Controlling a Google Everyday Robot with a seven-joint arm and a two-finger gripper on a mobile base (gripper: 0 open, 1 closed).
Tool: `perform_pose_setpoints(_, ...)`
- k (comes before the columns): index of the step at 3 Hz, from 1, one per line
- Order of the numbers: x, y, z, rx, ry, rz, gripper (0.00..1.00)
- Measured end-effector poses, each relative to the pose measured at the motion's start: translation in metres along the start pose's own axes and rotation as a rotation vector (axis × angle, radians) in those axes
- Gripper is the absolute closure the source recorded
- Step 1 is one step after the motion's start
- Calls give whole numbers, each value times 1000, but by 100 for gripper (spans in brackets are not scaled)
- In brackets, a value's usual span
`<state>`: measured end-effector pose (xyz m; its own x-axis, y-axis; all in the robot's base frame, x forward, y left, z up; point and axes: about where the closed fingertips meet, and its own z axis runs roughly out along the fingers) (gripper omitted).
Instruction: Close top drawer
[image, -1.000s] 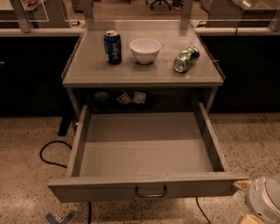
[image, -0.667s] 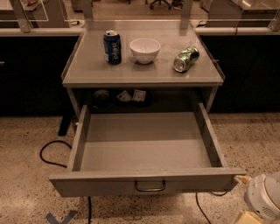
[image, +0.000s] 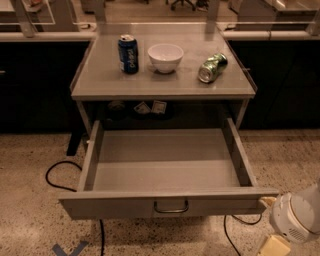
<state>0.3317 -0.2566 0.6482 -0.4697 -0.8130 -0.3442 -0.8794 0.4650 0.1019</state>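
Top drawer (image: 165, 165) open, gripper (image: 269, 202) at its rt end
Drawer sticks out past tabletop's (image: 165, 82) front edge, front runs L-R; gripper touches its rt end, below front-rt corner; grip state: open.

blue can (image: 128, 54) upright | white bowl (image: 165, 57) | green can (image: 212, 67) on side | black cable (image: 54, 176), perhaps, on floor

Grey top drawer (image: 112, 205) open, pincer (image: 267, 202) at right corner.
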Motion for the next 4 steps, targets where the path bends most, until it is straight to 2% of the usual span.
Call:
perform_pose_setpoints(1, -31, -9, 29, -77, 19, -67, 0)
perform_pose_setpoints(2, -49, -12, 38, -103, 19, -108, 0)
perform_pose_setpoints(3, -49, -12, 38, -103, 19, -108, 0)
perform_pose_setpoints(4, -52, -25, 56, -102, 26, -100, 0)
